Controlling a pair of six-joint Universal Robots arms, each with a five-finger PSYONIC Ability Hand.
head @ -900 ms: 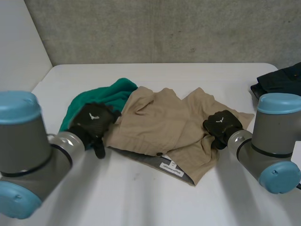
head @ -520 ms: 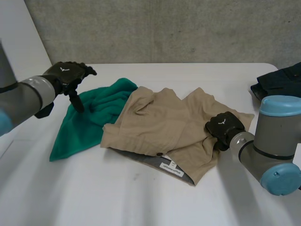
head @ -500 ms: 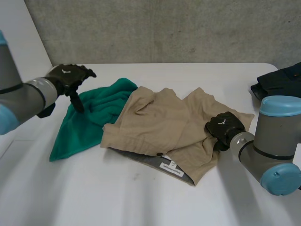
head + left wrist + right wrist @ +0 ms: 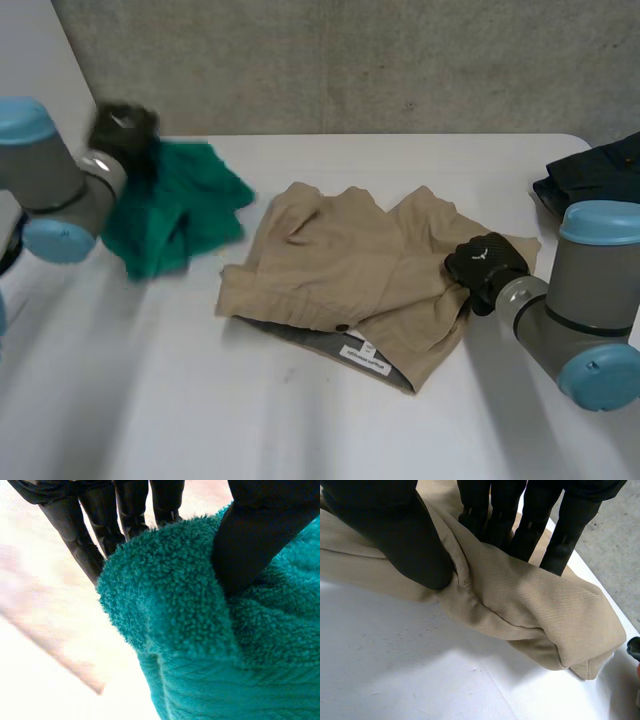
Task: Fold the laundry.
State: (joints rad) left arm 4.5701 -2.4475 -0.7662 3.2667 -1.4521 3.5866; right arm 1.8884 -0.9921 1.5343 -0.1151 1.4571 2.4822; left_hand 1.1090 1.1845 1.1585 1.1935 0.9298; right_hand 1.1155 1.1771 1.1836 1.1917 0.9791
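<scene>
The left hand (image 4: 122, 128) is pinching a fold of the green towel (image 4: 172, 215) between thumb and fingers. The towel is bunching just below it at the far left corner of the table (image 4: 320, 420), apart from the shorts (image 4: 340, 265). The right hand (image 4: 485, 265) is clenching a fold at the right edge of the shorts, which are lying mid-table.

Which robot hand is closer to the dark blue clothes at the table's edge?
Right. The right robot hand pinches the tan cotton shorts near the dark blue clothes; the left robot hand grips the fluffy green towel across the table.
</scene>
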